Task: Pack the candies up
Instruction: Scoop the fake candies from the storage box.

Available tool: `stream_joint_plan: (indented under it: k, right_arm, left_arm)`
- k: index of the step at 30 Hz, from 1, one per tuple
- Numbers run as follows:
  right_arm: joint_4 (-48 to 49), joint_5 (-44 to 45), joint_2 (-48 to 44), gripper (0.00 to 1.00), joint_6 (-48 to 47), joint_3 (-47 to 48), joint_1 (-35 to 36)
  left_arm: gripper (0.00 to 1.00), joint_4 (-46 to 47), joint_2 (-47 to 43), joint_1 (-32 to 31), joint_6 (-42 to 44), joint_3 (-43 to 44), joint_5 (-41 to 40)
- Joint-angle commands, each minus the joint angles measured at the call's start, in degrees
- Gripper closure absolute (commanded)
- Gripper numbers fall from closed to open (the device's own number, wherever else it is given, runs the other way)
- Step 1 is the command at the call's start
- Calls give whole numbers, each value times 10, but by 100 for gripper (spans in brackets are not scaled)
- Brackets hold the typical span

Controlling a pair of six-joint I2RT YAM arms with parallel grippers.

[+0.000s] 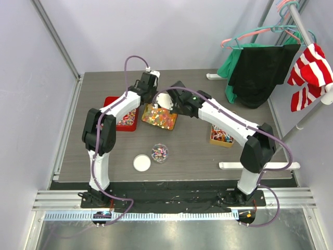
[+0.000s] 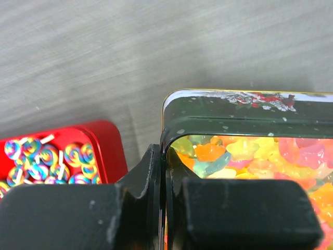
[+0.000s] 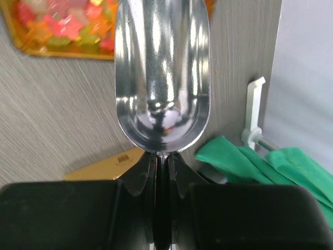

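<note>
Glossy gummy candies (image 1: pixel 160 119) fill a dark tin (image 2: pixel 229 112) at the table's middle. My left gripper (image 2: pixel 165 159) is shut on the tin's left wall, one finger inside and one outside; it also shows in the top view (image 1: pixel 149 98). My right gripper (image 3: pixel 162 162) is shut on the handle of a shiny metal scoop (image 3: pixel 162 73), which is empty and hangs just beside the gummy candies (image 3: pixel 57 26). In the top view the right gripper (image 1: pixel 170 102) sits over the tin's far edge. A small clear jar (image 1: pixel 159 152) holds several wrapped candies.
A red tin (image 1: pixel 123 115) of swirl candies (image 2: pixel 36 159) sits left of the gummy tin. An orange box (image 1: pixel 221 135) of wrapped candies is at the right. A white lid (image 1: pixel 141 163) lies by the jar. A clothes rack with green cloth (image 3: pixel 250 161) stands at the right.
</note>
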Motion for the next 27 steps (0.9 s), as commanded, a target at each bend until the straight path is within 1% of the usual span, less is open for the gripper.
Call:
stream_joint_plan:
  k: [1, 4, 5, 7, 10, 15, 22, 27]
  right_arm:
    - [-66, 69, 25, 99, -35, 38, 19]
    - [-91, 96, 51, 99, -42, 50, 28]
    - [-92, 125, 56, 99, -52, 50, 33]
    - [-89, 150, 74, 99, -60, 54, 36]
    - [-87, 200, 96, 99, -80, 73, 48]
    - [-49, 281, 130, 99, -137, 78, 76]
    - [-45, 330, 192, 99, -178, 102, 90]
    - [-47, 321, 219, 99, -196, 102, 107]
  left_arm:
    - [100, 86, -35, 3, -20, 7, -12]
    - [100, 75, -34, 3, -16, 14, -8]
    - [100, 78, -37, 3, -19, 8, -8]
    - [100, 88, -45, 3, -16, 2, -4]
    - [100, 70, -37, 3, -17, 18, 6]
    - [100, 63, -33, 1, -22, 21, 21]
    - [100, 57, -30, -5, -16, 22, 28]
    - [100, 55, -31, -7, -17, 23, 38]
